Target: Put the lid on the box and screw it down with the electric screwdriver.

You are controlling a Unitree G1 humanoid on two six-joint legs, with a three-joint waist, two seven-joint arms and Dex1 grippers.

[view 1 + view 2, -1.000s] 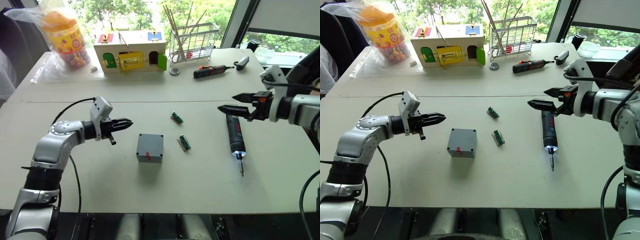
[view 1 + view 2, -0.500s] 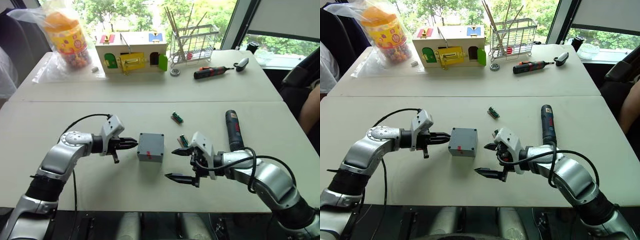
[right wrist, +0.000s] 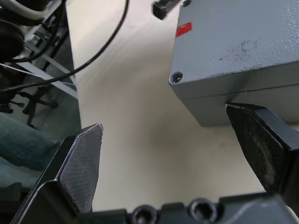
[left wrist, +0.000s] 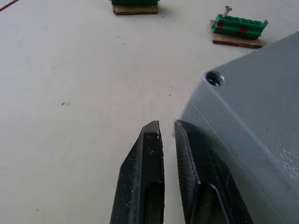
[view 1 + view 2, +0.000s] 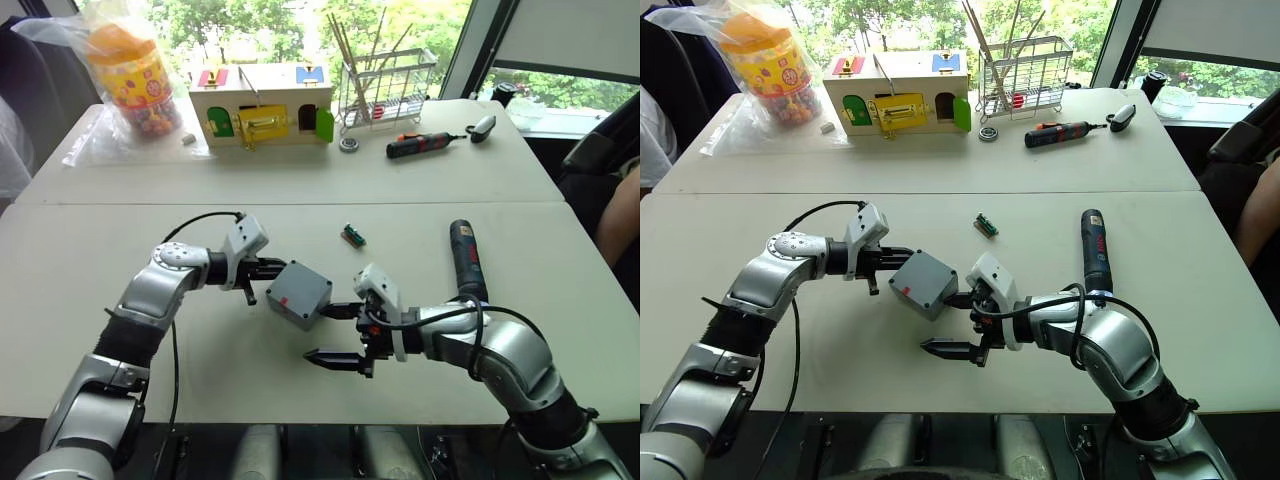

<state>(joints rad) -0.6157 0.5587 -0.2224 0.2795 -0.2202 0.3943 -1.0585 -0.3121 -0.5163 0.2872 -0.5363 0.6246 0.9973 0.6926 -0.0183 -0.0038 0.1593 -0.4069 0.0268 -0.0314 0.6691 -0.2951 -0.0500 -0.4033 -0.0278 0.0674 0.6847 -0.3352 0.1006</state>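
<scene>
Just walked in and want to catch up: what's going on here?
The robot is working a grey box between its two grippers. The left gripper, fingers together, presses one side; the right gripper, wide open, has one finger at the opposite side. The box sits turned and tilted. The electric screwdriver lies untouched.

Beyond the right pincer [image 5: 322, 333] lies a small green terminal block on cardboard [image 5: 352, 236]. Far beyond the left pincer [image 5: 278, 268] stand a pale wooden toy house [image 5: 262, 103] and an orange-lidded clear plastic jar [image 5: 128, 80]. Far beyond the right pincer are a wire basket of sticks [image 5: 385, 85] and a slim black-and-orange screwdriver [image 5: 425, 144].
</scene>
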